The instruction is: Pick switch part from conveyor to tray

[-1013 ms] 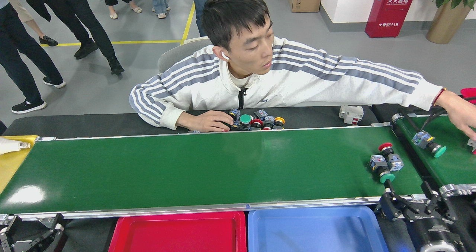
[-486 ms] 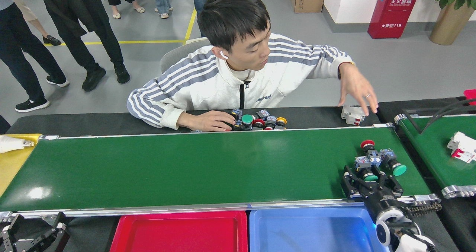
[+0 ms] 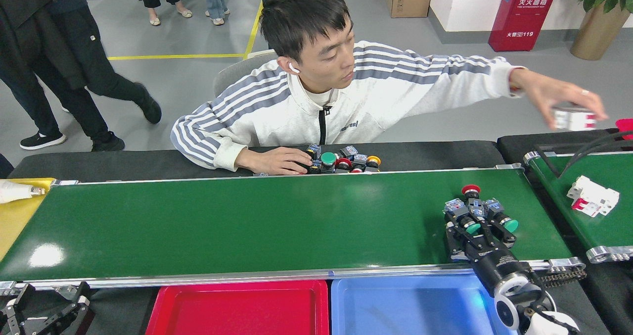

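Two trays sit nearest, under the near rail: a red tray (image 3: 237,308) and a blue tray (image 3: 410,305), both bare as far as the view shows. At the bottom left corner my left gripper (image 3: 47,315) rests low beside the rail, its black fingers spread apart and holding nothing. My right gripper (image 3: 477,228) reaches up from the bottom right, over the near rail and onto the conveyor (image 3: 247,226), with its fingers parted on either side of a green-capped switch part (image 3: 467,223) in a tight cluster of three; whether the pads already touch it I cannot tell.

Just beside that piece lies a second green-capped switch part (image 3: 504,222), and behind both a red-capped switch part (image 3: 471,191). The step in hand, as I judge it, is the grasp, and it wants care: the fingers should bracket only the one body (the neighbours lie close enough to be caught or knocked), close on the blocky housing rather than the round cap, then lift straight up before swinging back to a tray.

Beyond the far rail a person's hand (image 3: 274,161) rests by a heap of spare switches (image 3: 341,161), and the other hand (image 3: 559,100) carries a white breaker (image 3: 573,119) over the smaller belt (image 3: 578,216), where another white breaker part (image 3: 592,196) lies.
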